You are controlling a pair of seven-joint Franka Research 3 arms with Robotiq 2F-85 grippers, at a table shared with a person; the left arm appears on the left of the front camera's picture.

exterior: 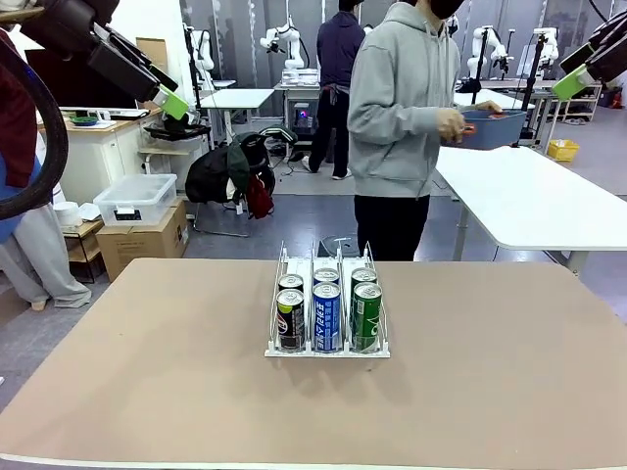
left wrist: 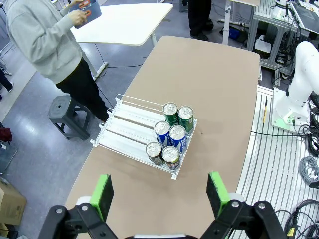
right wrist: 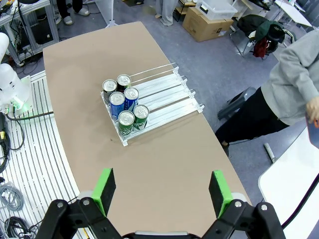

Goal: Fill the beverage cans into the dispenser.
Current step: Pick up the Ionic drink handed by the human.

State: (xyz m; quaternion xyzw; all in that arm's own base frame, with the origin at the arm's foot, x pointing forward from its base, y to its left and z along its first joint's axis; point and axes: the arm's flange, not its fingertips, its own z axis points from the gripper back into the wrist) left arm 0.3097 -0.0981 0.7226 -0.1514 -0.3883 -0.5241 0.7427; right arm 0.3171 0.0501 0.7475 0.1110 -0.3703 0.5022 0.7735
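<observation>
Dispenser (left wrist: 127,127) and cans (left wrist: 177,133) far below spread fingers (left wrist: 103,193)

**Even overhead light, sharp centre, bowed edges**

You are getting bright, evenly lit pictures, with diffuse room light falling from above. The small silver-topped metal drink cans (exterior: 326,315) are throwing only a faint, soft shadow onto the matte tan tabletop (exterior: 147,372), just in front of the low white wire three-lane rack (exterior: 328,350). In the wrist views the can tops are catching small highlights, and the white side table (left wrist: 124,22) is glaring close to pure white. Those wide-angle lenses are bowing the tabletop's long edges. The cans are sitting in sharp focus, while the far background is reading softer.
</observation>
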